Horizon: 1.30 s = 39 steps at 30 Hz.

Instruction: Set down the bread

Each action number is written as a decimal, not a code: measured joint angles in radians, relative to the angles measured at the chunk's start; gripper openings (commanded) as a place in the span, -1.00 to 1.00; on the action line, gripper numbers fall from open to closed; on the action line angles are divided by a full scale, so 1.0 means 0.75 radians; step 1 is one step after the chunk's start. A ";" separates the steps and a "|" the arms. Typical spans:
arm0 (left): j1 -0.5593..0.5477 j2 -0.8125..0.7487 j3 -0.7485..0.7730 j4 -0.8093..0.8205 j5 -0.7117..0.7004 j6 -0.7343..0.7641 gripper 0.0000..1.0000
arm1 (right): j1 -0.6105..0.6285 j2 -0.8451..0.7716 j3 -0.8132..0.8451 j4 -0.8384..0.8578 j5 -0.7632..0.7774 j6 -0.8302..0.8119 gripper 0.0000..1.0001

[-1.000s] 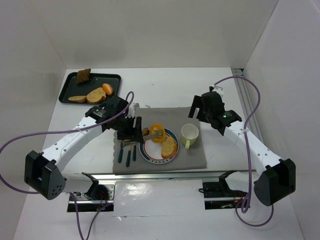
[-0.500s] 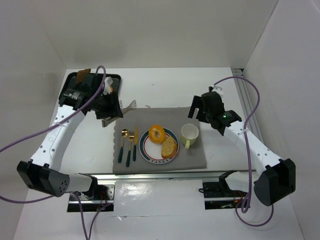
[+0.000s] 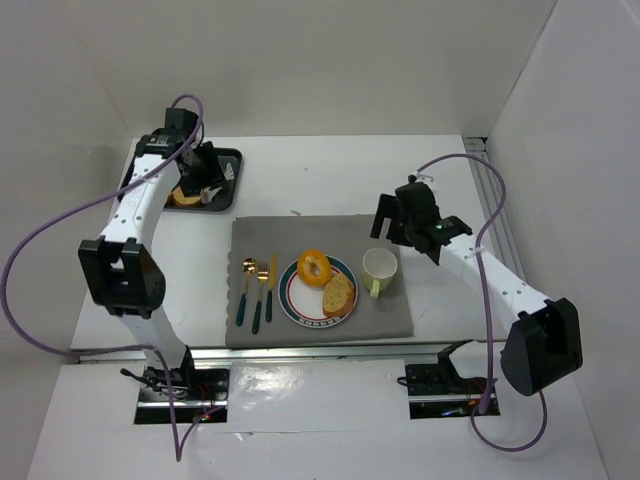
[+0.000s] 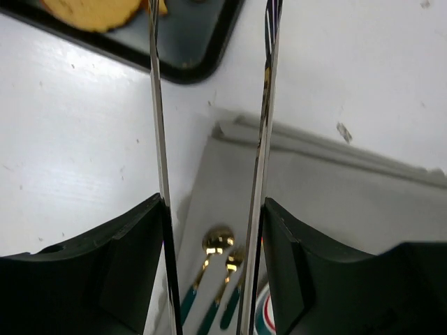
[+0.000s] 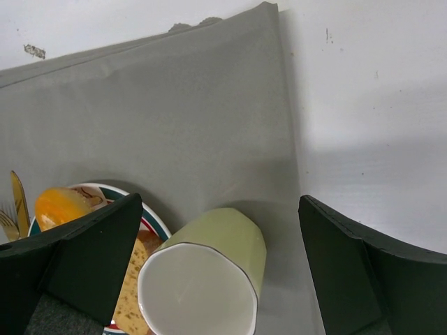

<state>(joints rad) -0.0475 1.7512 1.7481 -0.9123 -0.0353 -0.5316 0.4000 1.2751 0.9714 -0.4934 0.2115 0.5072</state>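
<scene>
A slice of bread (image 3: 339,293) lies on the striped plate (image 3: 300,309) beside an orange round roll (image 3: 315,267). More bread (image 3: 183,198) lies on the black tray (image 3: 228,160) at the back left; it also shows at the top of the left wrist view (image 4: 91,10). My left gripper (image 3: 205,186) (image 4: 213,202) is part open, holding metal tongs (image 4: 158,105), whose open arms reach toward the tray. My right gripper (image 3: 390,220) (image 5: 218,209) is open and empty, just above the green cup (image 5: 209,272).
The green cup (image 3: 379,268) stands right of the plate on the grey mat (image 3: 390,320). A gold spoon (image 3: 246,290), fork and knife lie left of the plate. White walls close in the table on three sides.
My left arm has swung from the plate back to the black tray, carrying the tongs. The bread slice stays on the plate. The right arm has barely shifted.
</scene>
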 measured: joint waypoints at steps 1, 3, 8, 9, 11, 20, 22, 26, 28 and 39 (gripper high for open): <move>-0.005 0.046 0.038 0.007 -0.035 -0.002 0.34 | 0.000 0.004 0.000 0.004 -0.004 0.000 1.00; -0.018 0.120 0.099 0.015 -0.099 -0.007 0.34 | 0.000 0.016 0.000 0.014 -0.012 -0.005 1.00; -0.057 0.266 0.254 0.008 -0.222 -0.032 0.34 | 0.000 0.067 0.001 0.023 -0.024 -0.010 1.00; -0.066 0.289 0.279 0.008 -0.239 -0.033 0.32 | 0.000 0.074 0.001 0.024 -0.025 -0.012 1.00; -0.078 0.341 0.333 0.007 -0.275 -0.034 0.32 | 0.000 0.080 0.001 0.024 -0.028 -0.015 1.00; -0.126 0.511 0.410 -0.023 -0.400 -0.036 0.27 | 0.000 0.114 0.007 0.036 -0.031 -0.030 1.00; -0.137 0.524 0.409 -0.037 -0.426 -0.036 0.24 | 0.000 0.123 0.007 0.037 -0.032 -0.034 1.00; -0.154 0.527 0.409 -0.045 -0.461 -0.036 0.14 | 0.000 0.129 0.007 0.038 -0.031 -0.035 1.00; -0.159 0.527 0.409 -0.046 -0.464 -0.036 0.03 | 0.000 0.129 0.008 0.038 -0.032 -0.035 1.00; -0.222 0.480 0.409 -0.050 -0.454 -0.026 -0.59 | 0.000 0.130 0.014 0.039 -0.034 -0.035 1.00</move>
<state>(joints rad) -0.2138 2.1113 2.0552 -0.9501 -0.3759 -0.5510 0.4000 1.3724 0.9821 -0.4641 0.1864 0.4812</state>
